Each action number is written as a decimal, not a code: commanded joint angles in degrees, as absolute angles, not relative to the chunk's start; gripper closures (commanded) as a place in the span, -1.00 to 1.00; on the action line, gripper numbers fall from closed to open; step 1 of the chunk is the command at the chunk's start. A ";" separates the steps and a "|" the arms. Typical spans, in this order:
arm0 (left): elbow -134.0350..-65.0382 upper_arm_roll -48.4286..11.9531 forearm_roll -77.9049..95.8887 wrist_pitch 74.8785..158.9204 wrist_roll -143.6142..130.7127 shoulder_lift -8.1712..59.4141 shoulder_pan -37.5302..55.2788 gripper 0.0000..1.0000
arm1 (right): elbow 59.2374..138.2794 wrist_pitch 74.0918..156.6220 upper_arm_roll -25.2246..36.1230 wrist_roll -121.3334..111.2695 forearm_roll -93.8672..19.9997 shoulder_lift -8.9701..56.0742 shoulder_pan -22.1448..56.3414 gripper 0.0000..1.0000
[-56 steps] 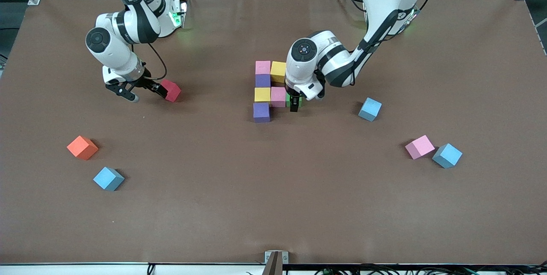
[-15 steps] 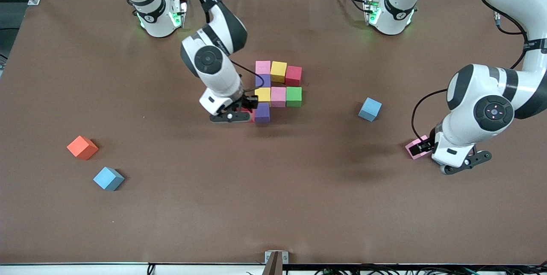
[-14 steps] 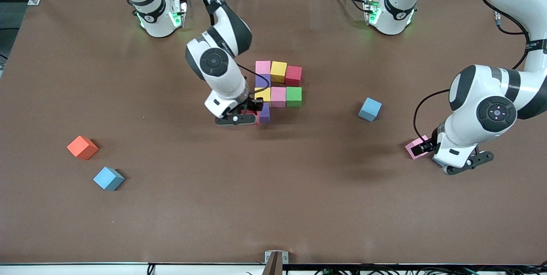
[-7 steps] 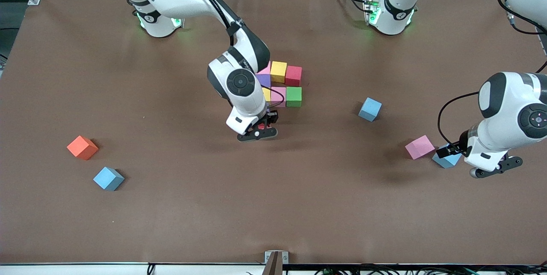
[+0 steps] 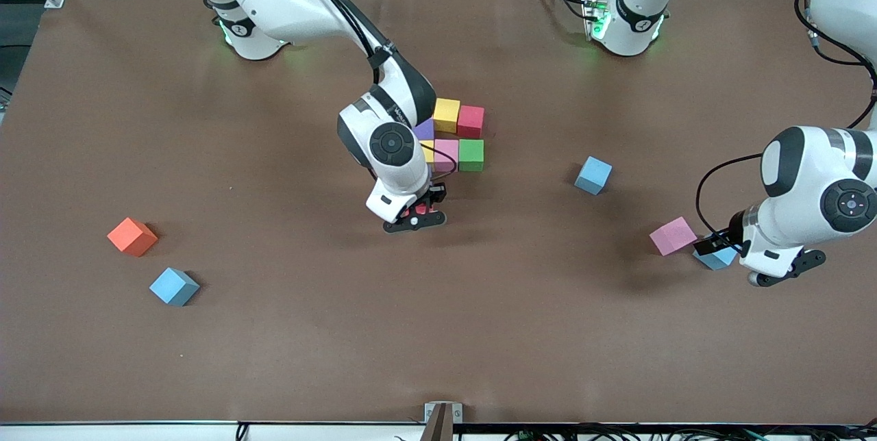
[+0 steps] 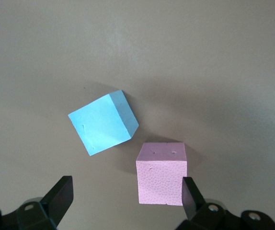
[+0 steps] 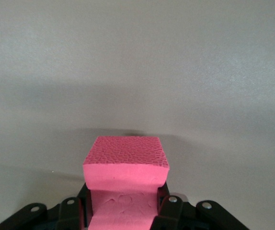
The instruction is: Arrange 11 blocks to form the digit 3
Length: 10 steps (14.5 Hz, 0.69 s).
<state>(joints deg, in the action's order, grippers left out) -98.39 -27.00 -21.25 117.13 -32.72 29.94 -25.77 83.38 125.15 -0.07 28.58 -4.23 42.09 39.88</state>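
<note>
Your right gripper (image 5: 416, 213) is clamped on a red block (image 7: 126, 167) just in front of the partly built digit 3 (image 5: 458, 136), likely to start its last row; your left gripper (image 5: 716, 253), jaws apart, hovers over the pink block (image 6: 161, 173) and a light blue block (image 6: 102, 123), both seen whole only in the left wrist view

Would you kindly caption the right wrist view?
Right gripper shut on a red block above the brown table.
</note>
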 commanded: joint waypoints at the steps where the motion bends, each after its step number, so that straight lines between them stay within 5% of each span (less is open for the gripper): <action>1: -101.68 -27.69 -21.18 119.43 -34.45 28.48 -27.51 -1.00 | 81.48 124.45 0.26 29.53 -3.43 44.03 40.34 0.99; 10: -105.03 -28.04 -21.09 125.86 -35.59 29.26 -27.33 -1.00 | 78.67 121.20 0.26 33.03 -3.43 46.23 41.31 0.99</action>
<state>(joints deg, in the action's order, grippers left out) -103.82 -27.36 -21.25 124.54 -34.90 29.96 -26.84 81.41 122.85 -0.07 30.20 -4.23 44.61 40.37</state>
